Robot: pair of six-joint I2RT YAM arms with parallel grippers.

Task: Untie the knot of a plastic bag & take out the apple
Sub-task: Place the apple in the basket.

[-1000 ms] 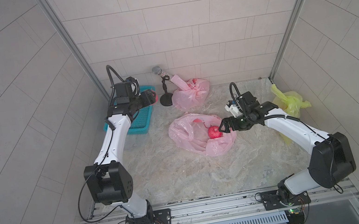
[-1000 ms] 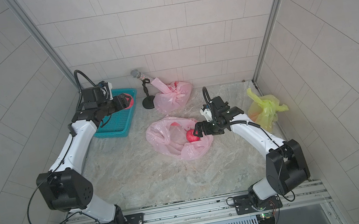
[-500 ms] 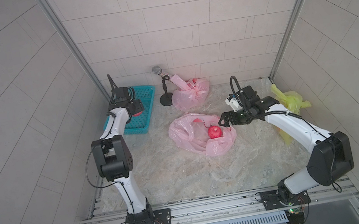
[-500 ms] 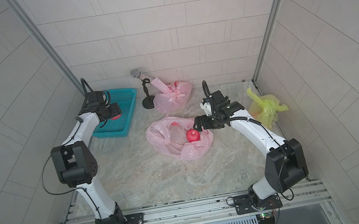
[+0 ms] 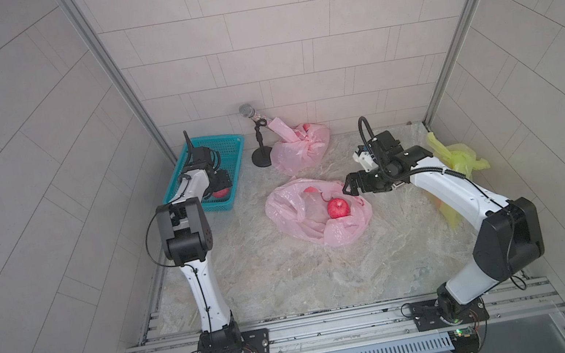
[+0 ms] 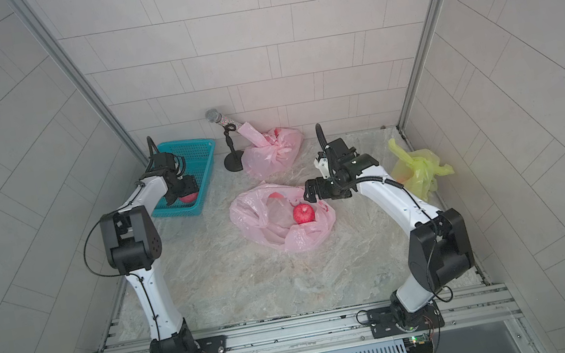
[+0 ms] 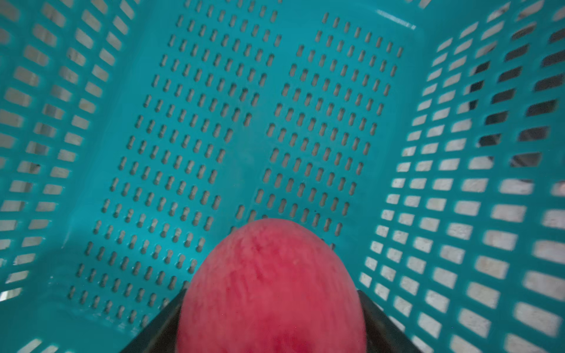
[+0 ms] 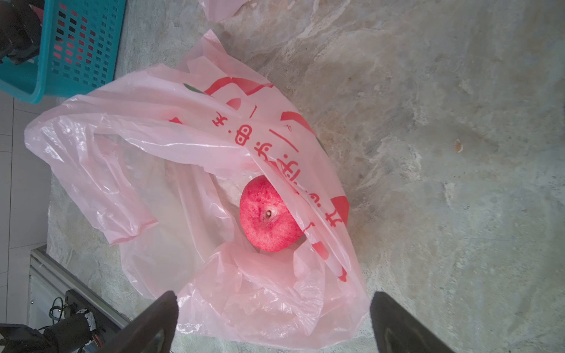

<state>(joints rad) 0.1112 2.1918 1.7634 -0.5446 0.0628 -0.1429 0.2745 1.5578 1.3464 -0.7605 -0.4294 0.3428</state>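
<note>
Left gripper [image 5: 222, 187] clasps one apple [image 7: 272, 290] low inside the teal basket [image 5: 231, 154], best released gently near its floor; right gripper [image 5: 349, 186], jaws wide, hovers beside the untied pink bag [image 5: 299, 217] where a second apple [image 5: 338, 208] lies.

A robotics lab booth: grey tiled walls [image 5: 251, 36], aluminium base rail [image 5: 334, 321], marbled tabletop [image 5: 289, 280].

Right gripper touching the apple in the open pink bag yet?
Apart. The right wrist view shows the right gripper open, both fingertips clear of the apple, with a stretch of pink bag between them.
</note>
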